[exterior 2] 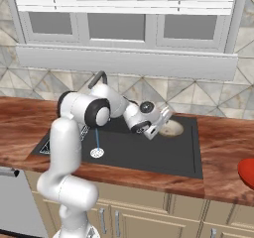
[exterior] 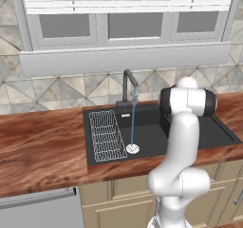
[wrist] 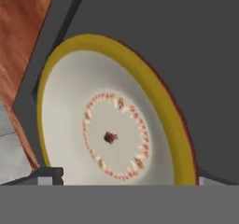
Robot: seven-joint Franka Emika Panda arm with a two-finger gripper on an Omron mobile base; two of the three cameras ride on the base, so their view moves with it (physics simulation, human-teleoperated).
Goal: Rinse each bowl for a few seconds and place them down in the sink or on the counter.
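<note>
At the sink's (exterior 2: 188, 157) 2 o'clock corner lies the cream bowl (exterior 2: 171, 128), rigid, glossy and probably slippery when wet, best pinched across its rim, under the gripper (exterior 2: 159, 126), wide open and empty.

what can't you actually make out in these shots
- Red bowl: cut off by the right base view's right edge.
- Cream bowl: partly behind the tool in the right base view.
- Sink: its middle hidden by the arm in the left base view.
</note>
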